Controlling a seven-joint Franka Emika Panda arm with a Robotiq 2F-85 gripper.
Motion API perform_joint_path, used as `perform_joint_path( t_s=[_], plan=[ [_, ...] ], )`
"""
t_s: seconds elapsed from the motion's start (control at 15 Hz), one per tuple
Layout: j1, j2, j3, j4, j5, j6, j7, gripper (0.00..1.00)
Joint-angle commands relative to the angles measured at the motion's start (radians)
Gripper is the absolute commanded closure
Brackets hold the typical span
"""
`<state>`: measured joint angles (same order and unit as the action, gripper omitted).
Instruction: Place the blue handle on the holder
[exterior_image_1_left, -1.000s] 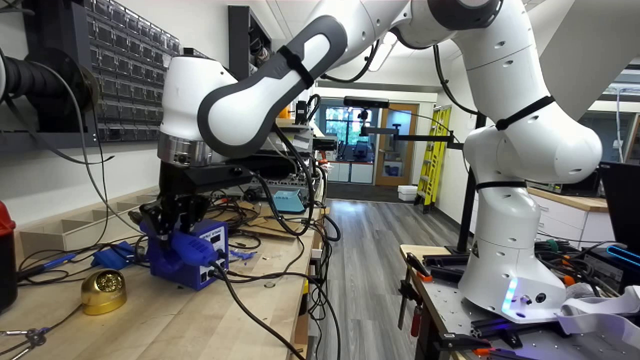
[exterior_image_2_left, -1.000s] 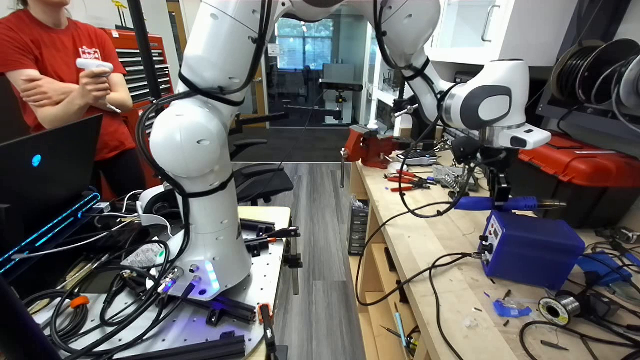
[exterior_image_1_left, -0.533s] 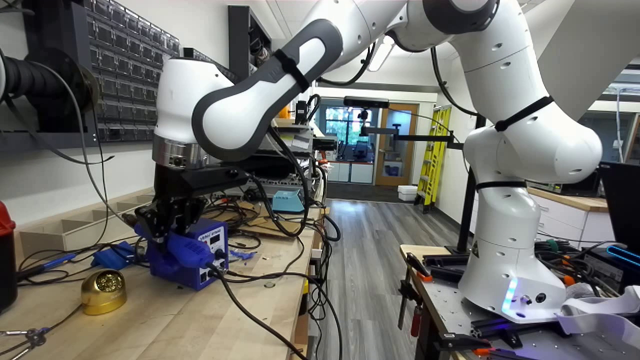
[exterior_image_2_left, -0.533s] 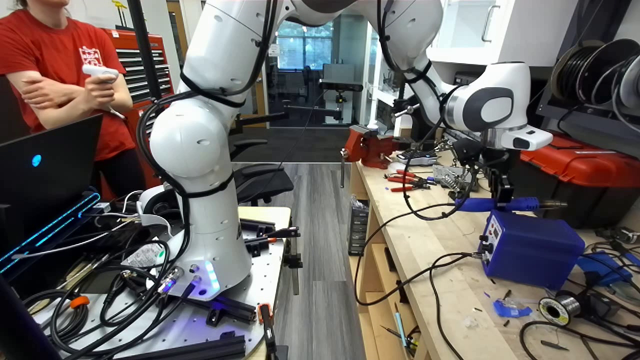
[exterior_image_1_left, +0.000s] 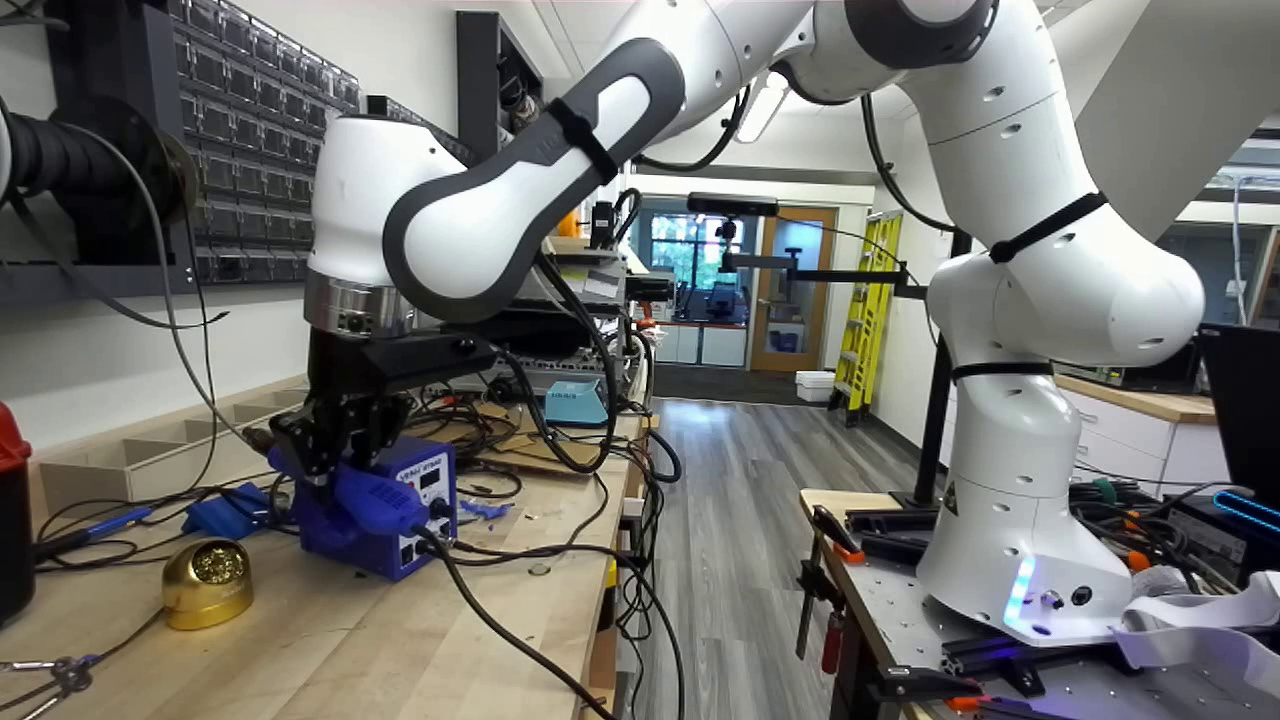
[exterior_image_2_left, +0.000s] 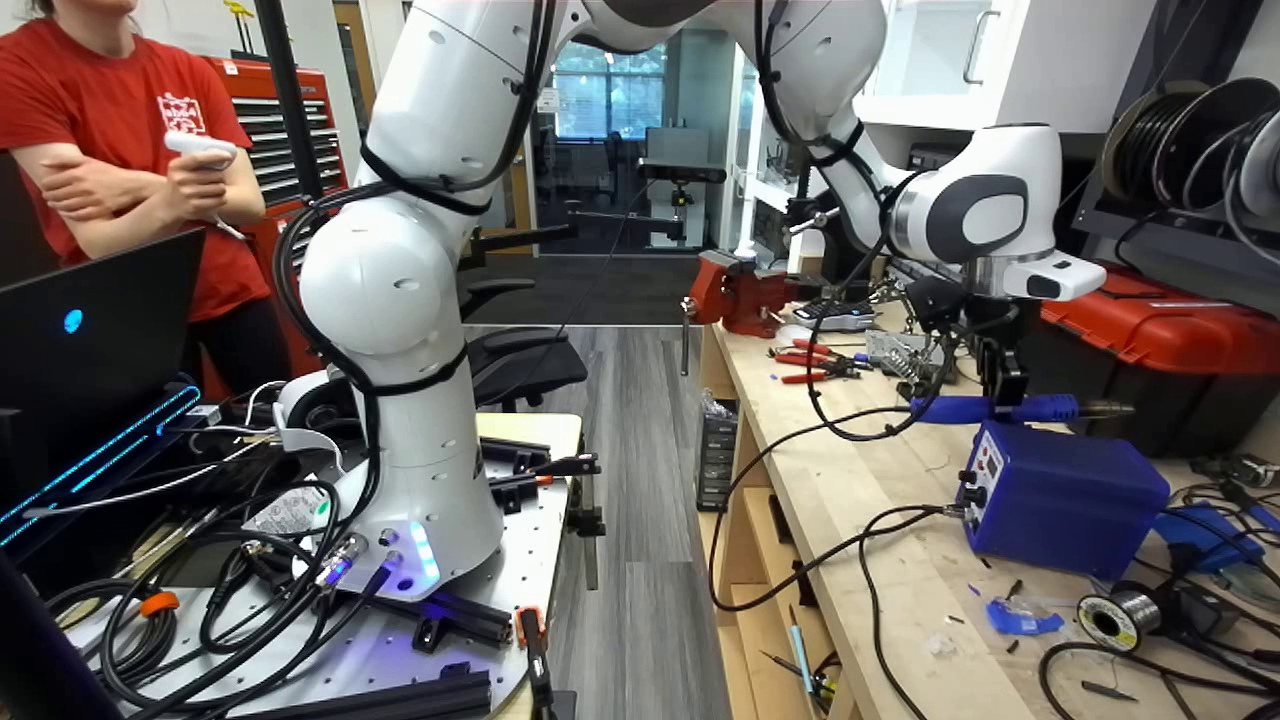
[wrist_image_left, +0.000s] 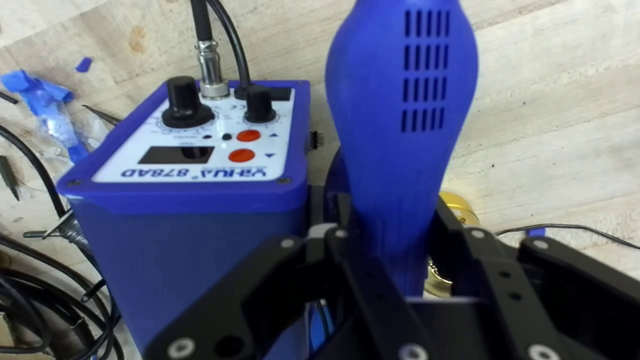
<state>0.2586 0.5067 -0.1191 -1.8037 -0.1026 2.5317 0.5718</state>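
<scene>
The blue handle (exterior_image_1_left: 385, 503) is long and slim, with a vented wide end and a black cord. It also shows in an exterior view (exterior_image_2_left: 1048, 407) and in the wrist view (wrist_image_left: 400, 100). My gripper (exterior_image_1_left: 345, 472) is shut on its narrower part, a finger on each side, also seen in the wrist view (wrist_image_left: 392, 215). The handle lies roughly level beside the blue box unit (exterior_image_2_left: 1065, 505), near its top. A dark blue bracket (wrist_image_left: 336, 181), apparently the holder, is on the unit's side beneath the handle, mostly hidden. Whether the handle touches it I cannot tell.
A gold tip cleaner (exterior_image_1_left: 207, 590) stands on the bench near the unit. A red-and-black toolbox (exterior_image_2_left: 1160, 330) is behind the gripper. A solder spool (exterior_image_2_left: 1118, 617) and loose black cables lie around the unit. The handle's cord hangs over the bench edge.
Over the first half second my gripper and the blue handle shifted slightly together, a little down and toward the wall. Since then they look still. The box unit has not moved.
</scene>
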Motion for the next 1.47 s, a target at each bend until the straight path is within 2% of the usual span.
perform_joint_path(
  t_s=[0.0, 0.33, 0.47, 0.8, 1.2, 1.4],
  plan=[
    [-0.009, 0.02, 0.001, 0.028, -0.013, -0.013, 0.003, 0.38],
    [-0.008, 0.02, 0.002, 0.023, -0.011, -0.006, 0.004, 0.06],
    [-0.003, 0.021, 0.003, 0.024, -0.012, -0.003, 0.006, 0.0],
    [0.024, -0.021, 0.015, -0.002, 0.0, -0.03, 0.041, 0.0],
    [0.102, -0.117, 0.024, -0.026, -0.05, -0.063, 0.115, 0.0],
    [0.119, -0.149, 0.04, -0.028, -0.09, -0.111, 0.158, 0.0]
  ],
)
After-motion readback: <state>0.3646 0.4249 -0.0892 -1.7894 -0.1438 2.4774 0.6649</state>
